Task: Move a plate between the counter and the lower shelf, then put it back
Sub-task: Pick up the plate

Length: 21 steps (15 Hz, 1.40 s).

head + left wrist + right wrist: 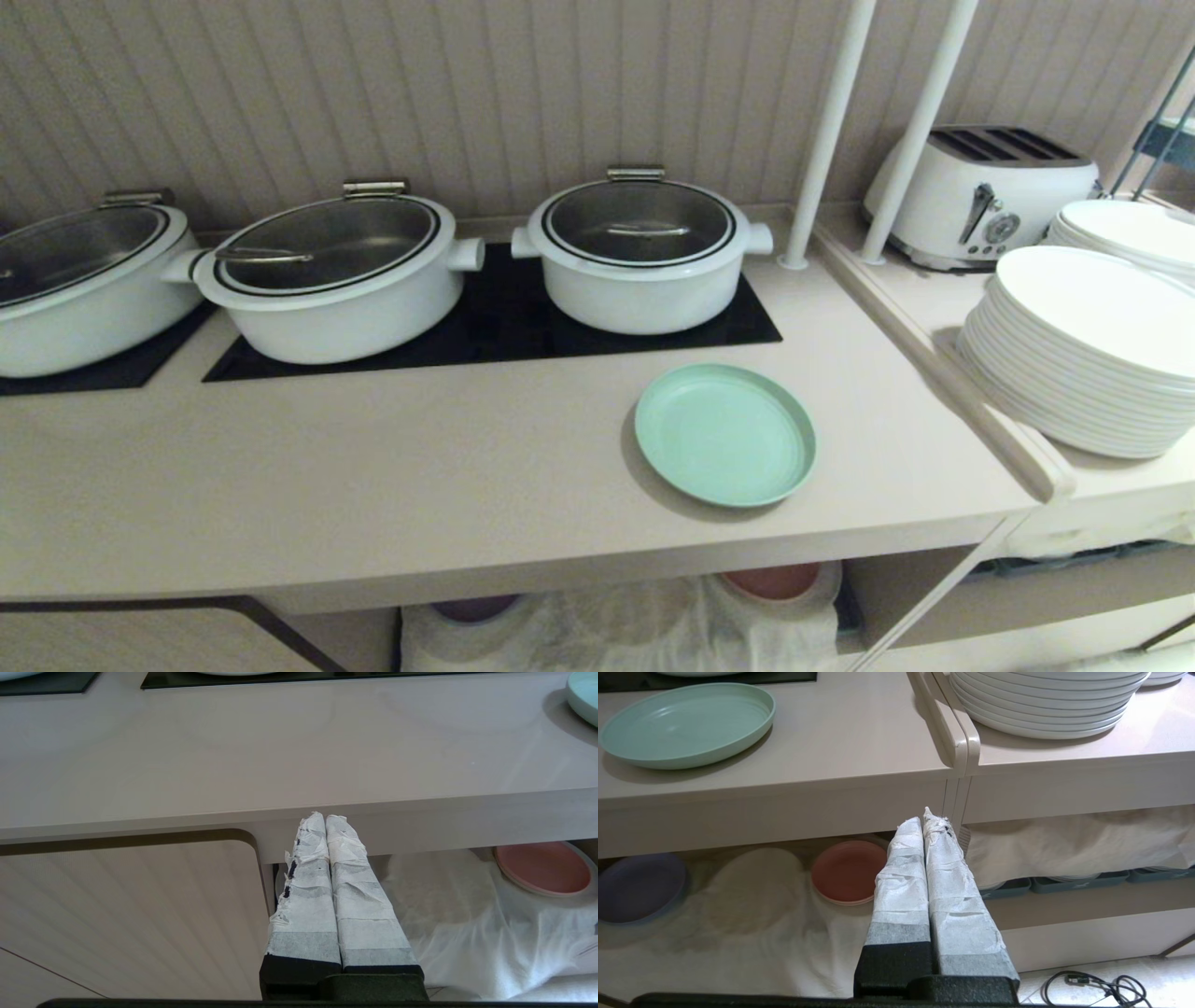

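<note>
Purple plate (637, 886) seemingly clearest beside right claw (923, 821).

Head cam: high, angled forward-down over surface (373, 485), mid range; lower shelf (635, 625) only as sliver under front edge. Left wrist cam: low, in front of surface edge, looks along left end effector (325, 817), close. Right wrist cam: same height, further right, behind right end effector (924, 815). All three share mint plate (725, 435); all three catch pink plate (848, 871) below.
</note>
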{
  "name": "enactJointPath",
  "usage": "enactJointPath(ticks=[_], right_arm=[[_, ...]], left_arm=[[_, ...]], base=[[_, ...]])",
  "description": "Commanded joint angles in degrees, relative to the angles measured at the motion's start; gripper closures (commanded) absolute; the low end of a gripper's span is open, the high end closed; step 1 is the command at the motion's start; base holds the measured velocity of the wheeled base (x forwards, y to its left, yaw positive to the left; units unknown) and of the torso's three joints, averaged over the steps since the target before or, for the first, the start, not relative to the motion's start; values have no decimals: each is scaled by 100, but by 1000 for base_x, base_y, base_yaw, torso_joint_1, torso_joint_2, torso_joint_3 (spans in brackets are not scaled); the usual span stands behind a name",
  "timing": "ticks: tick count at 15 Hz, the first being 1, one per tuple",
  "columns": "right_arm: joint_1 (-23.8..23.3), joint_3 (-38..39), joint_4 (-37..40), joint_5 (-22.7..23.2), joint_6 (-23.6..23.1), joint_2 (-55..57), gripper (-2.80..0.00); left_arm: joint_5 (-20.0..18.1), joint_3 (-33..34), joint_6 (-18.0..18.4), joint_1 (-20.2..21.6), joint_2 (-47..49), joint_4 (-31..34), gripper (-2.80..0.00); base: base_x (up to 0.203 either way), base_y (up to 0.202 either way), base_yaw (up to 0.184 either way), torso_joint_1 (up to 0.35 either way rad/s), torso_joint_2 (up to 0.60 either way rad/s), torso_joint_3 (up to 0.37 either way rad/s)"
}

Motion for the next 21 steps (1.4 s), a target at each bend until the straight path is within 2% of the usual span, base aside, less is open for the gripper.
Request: enactJointPath(ticks=[1, 4, 7, 13, 21], right_arm=[[1, 8, 3, -6, -27, 2, 0], [1, 10, -27, 4, -344, 2, 0], [1, -219, 32, 57, -360, 2, 0], [1, -1336, 1137, 83, -358, 92, 0], [1, -2849, 1287, 82, -392, 2299, 0]], left_arm=[[-2, 1, -2, 0, -2, 0, 0], [-2, 1, -8, 0, -2, 0, 0], [-2, 1, -2, 0, -2, 0, 0], [-2, 1, -11, 0, -2, 0, 0], [-2, 1, -11, 0, -2, 0, 0]], base=[[0, 0, 0, 0, 0, 0], [0, 0, 0, 0, 0, 0], [0, 0, 0, 0, 0, 0], [0, 0, 0, 0, 0, 0], [0, 0, 0, 0, 0, 0]])
